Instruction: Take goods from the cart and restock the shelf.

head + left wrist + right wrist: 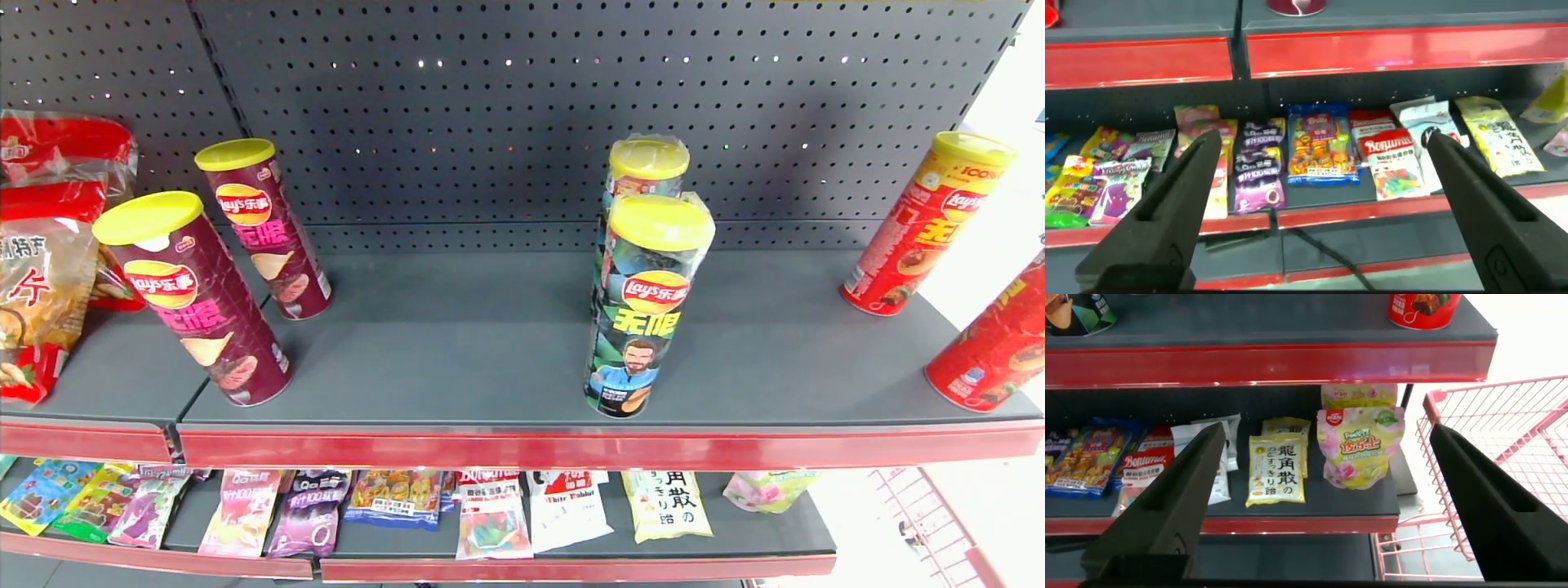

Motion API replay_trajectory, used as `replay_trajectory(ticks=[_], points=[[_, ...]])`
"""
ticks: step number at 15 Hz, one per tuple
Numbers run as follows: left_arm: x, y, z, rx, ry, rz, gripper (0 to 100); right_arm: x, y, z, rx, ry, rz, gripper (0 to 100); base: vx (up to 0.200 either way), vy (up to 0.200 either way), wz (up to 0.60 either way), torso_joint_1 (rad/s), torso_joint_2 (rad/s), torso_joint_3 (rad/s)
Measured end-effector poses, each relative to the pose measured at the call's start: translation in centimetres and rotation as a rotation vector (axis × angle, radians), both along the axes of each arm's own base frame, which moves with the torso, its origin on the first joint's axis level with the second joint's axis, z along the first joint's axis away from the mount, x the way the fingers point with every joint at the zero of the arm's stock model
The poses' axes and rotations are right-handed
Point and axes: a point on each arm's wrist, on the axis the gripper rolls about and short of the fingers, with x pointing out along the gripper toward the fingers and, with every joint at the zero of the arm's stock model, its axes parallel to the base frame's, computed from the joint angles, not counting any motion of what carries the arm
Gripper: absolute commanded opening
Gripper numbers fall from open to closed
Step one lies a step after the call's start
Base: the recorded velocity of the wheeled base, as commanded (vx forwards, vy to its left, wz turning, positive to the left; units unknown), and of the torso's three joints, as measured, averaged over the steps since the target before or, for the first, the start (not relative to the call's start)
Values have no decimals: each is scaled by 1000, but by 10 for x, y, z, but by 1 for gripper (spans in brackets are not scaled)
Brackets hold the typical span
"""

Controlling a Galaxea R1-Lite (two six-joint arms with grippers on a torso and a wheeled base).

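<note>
blown-out white on my right, glare along the glossy red plastic shelf-edge strip [571, 447], dim under it

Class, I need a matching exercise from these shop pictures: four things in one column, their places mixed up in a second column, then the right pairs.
Things
1. front purple can
2. front green can
3. back red can
4. pink cart

Places
a. right end of the upper shelf
b. off the shelves, to their right
c. left part of the upper shelf
d. middle of the upper shelf

Pairs: 1-c, 2-d, 3-a, 4-b
</note>
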Motion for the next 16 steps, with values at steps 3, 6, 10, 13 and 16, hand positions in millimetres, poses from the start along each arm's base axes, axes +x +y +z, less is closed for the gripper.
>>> replay_trajectory(ticks=[3,6,10,13,16], points=[[-2,0,26,-58,-78,-16,100,0,0,0,-2,0,-6,100,0,0,0,0,0,0],[3,0,85,-154,-124,-85,100,0,0,0,-2,0,-8,100,0,0,0,0,0,0],[34,-11,134,-125,-54,-281,100,0,0,0,-2,1,-8,100,0,0,0,0,0,0],[70,-28,153,-79,48,-456,100,0,0,0,-2,1,-8,100,0,0,0,0,0,0],[116,-49,172,-49,134,-512,100,0,0,0,-2,1,-8,100,0,0,0,0,0,0]])
